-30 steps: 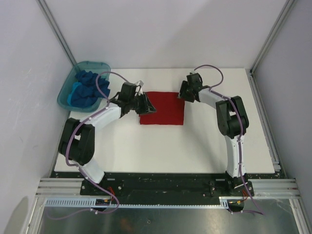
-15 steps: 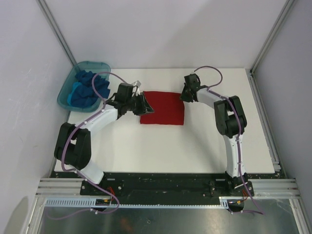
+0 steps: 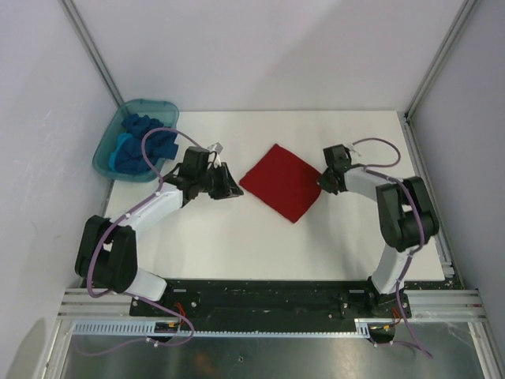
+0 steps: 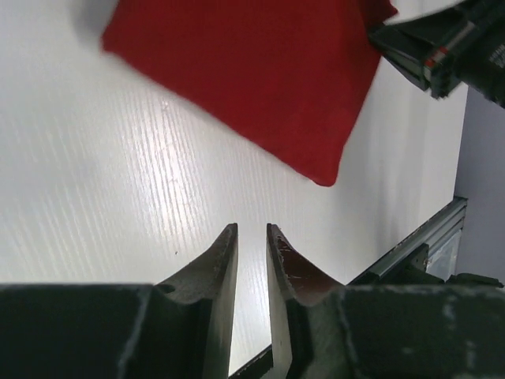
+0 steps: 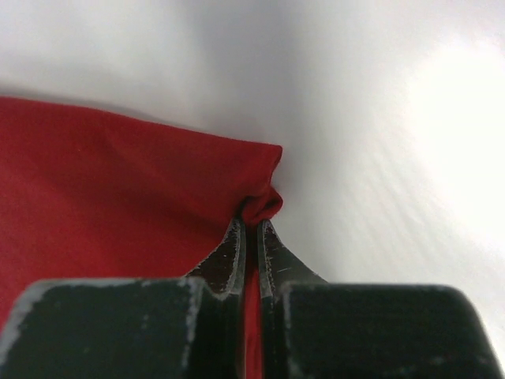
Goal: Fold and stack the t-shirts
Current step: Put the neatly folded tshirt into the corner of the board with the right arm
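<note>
- The right pincer (image 5: 251,225) is clenched. Its two jaws are pressed together on one bunched corner of the bright red t-shirt (image 5: 102,174) of soft cloth.
- From that pinched corner the red cloth spreads flat over the white table (image 3: 237,237). It is a compact square, turned corner-on like a diamond, and it lies between the two pincers.
- The left pincer (image 4: 250,233) is across the shirt from the right one. Its jaws stand a narrow slit apart with nothing between them. It grasps nothing and points over bare table, near the shirt's opposite corner but not touching it.
- Beyond the left pincer, on the side away from the red shirt, a translucent teal plastic tub (image 3: 105,142) sits at the table's far corner. The royal blue and lighter blue cloth t-shirts (image 3: 140,146) lie crumpled inside it.
- Progress, as I judge it: the red shirt looks folded, or very nearly, and the corner grip suggests it is being placed or straightened.
- What is left: none of the blue shirts in the tub is folded, and nothing is stacked on the red one. Most of the task remains.
</note>
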`<act>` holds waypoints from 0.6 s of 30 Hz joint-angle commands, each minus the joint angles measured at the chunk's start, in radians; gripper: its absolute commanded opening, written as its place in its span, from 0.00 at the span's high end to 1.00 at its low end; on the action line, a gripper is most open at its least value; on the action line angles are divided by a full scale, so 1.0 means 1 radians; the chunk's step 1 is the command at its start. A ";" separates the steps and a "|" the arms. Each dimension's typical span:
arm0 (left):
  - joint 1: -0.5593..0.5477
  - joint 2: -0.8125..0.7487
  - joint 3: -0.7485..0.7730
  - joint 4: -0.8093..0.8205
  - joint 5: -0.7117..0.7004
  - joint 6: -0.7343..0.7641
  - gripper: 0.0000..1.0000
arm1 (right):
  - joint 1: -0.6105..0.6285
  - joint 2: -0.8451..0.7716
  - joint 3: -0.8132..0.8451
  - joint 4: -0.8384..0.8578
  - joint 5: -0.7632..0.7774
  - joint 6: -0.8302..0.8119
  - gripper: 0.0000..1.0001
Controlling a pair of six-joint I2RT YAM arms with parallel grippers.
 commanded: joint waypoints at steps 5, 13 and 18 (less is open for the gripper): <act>0.005 -0.051 -0.030 -0.017 0.061 0.054 0.76 | -0.124 -0.288 -0.265 -0.249 0.182 0.182 1.00; -0.005 -0.021 -0.010 -0.017 0.095 0.044 0.77 | -0.385 -0.500 -0.440 -0.320 0.134 0.233 1.00; -0.013 -0.006 -0.001 -0.016 0.105 0.041 0.77 | -0.593 -0.657 -0.536 -0.374 0.094 0.210 1.00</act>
